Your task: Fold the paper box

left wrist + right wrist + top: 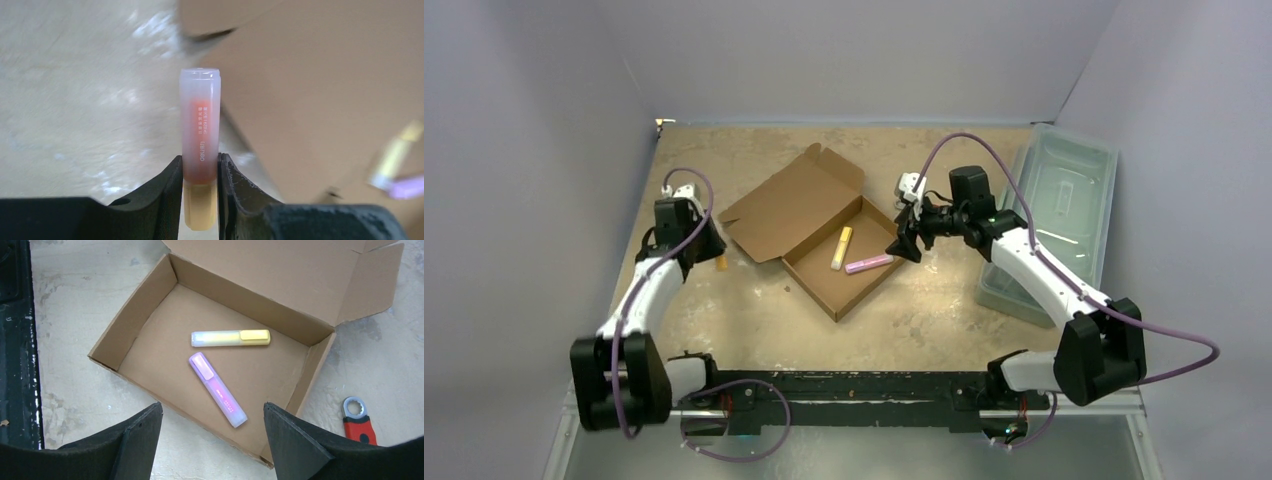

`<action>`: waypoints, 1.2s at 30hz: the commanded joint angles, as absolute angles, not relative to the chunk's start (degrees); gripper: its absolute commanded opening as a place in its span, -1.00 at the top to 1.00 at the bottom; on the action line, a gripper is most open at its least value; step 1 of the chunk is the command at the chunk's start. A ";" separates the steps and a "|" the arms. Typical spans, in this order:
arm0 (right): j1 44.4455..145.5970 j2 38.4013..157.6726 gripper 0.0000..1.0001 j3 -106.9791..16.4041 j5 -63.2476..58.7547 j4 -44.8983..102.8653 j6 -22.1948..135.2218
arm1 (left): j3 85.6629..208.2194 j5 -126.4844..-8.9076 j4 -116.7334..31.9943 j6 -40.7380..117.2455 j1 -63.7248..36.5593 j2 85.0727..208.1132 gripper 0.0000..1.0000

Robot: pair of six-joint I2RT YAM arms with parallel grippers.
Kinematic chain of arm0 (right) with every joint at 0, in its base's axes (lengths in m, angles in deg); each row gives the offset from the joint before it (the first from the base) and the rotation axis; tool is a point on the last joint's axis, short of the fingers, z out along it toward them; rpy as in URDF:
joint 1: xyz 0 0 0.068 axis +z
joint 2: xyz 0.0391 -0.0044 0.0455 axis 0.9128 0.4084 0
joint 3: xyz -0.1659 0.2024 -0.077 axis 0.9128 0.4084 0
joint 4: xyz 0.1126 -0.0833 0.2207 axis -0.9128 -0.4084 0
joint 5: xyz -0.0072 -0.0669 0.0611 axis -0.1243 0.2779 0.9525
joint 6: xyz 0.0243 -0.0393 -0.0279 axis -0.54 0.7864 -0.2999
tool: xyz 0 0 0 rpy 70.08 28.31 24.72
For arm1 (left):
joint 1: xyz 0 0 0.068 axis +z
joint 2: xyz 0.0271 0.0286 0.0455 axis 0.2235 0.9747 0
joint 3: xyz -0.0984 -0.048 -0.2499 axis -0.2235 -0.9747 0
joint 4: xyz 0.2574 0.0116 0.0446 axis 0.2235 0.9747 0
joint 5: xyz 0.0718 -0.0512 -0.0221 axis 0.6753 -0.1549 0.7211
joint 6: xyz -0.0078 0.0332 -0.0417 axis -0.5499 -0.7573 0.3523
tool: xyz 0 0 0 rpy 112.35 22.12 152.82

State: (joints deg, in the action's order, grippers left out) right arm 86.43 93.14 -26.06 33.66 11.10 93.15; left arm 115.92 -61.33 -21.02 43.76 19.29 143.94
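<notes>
Left fingers [160, 197] clamp a translucent orange plastic highlighter [200, 125] beside the brown cardboard box [789, 205]. Right fingers [137, 440] gape wide above it

Top view: soft, even overhead light, slightly dim, lilac cast on the walls. Faint diffuse shadows fall under the left arm [649, 290] and right arm [1044, 270] on the mottled beige tabletop [754, 310]. Small blown-out spot [661, 123] at the far-left corner. Mild sheen on the translucent grey-green plastic bin [1064, 200].

Left wrist view: translucent orange highlighter pen with frosted cap [200, 120] sharp, print visible. Behind it all smeared: plain brown cardboard paper box [325, 75] blurred, white glare patches on tabletop.

Right wrist view: crisp, evenly lit. Box walls throw soft shadow inside. Right gripper's black fingers [135, 445] dark, no detail.
</notes>
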 commanded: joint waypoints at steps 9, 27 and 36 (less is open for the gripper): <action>83.76 92.63 -0.54 -26.27 36.08 10.92 94.53 | 94.00 -95.21 -58.05 97.93 14.40 117.68 1.00; 79.07 91.49 -0.56 -24.94 39.81 10.21 95.77 | 119.47 -51.48 -29.51 95.46 -22.72 138.25 0.57; 76.38 89.28 -0.62 -24.15 43.09 3.66 104.99 | 126.46 -48.95 -22.23 83.35 -24.67 143.04 -0.52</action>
State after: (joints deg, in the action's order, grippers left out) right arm 77.45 92.40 -25.01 39.67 7.23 99.01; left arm 124.14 -53.41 -26.35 90.73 -24.38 145.99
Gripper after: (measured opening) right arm 0.804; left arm 0.740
